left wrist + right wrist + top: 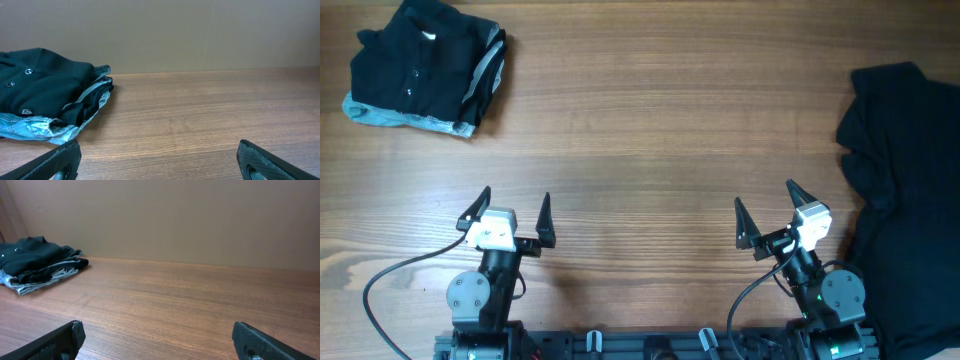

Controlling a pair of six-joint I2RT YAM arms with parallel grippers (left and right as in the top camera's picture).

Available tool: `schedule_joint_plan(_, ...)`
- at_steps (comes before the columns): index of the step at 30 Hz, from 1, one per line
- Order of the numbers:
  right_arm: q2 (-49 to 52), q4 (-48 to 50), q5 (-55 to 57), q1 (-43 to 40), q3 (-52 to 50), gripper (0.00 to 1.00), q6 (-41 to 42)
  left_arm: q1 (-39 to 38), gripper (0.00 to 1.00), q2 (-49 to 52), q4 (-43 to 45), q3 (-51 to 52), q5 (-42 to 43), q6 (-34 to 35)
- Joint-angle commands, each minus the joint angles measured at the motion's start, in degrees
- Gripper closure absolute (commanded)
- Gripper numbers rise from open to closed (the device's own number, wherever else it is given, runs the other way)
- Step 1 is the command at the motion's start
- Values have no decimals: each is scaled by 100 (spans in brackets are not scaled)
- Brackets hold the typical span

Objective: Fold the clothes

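Observation:
A folded stack of black clothes with a light grey-blue edge lies at the table's far left corner; it also shows in the left wrist view and the right wrist view. A heap of unfolded black clothes covers the right edge of the table and hangs past it. My left gripper stands open near the front edge, nothing between its fingers. My right gripper is open too, empty, just left of the black heap.
The wooden table runs between the two piles. Both arm bases sit at the front edge, with a black cable looping off the left one. A plain beige wall stands behind the table.

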State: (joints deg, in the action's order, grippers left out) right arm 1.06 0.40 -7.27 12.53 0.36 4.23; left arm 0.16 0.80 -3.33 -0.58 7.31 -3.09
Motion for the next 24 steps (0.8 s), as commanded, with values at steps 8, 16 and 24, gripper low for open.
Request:
schedule_joint_plan(8, 28, 33, -186, -24, -7, 0, 262, 15, 0, -37, -26, 24, 55, 55)
schedule_joint_plan(16, 63, -525, -1128, -24, 656, 0, 1412, 15, 0, -31, 83, -398, 369, 535)
schedule_joint_plan(24, 3659, -3051, -868, -24, 3679, 0, 1381, 15, 0, 2785, -1847, -3676, 378, 1432)
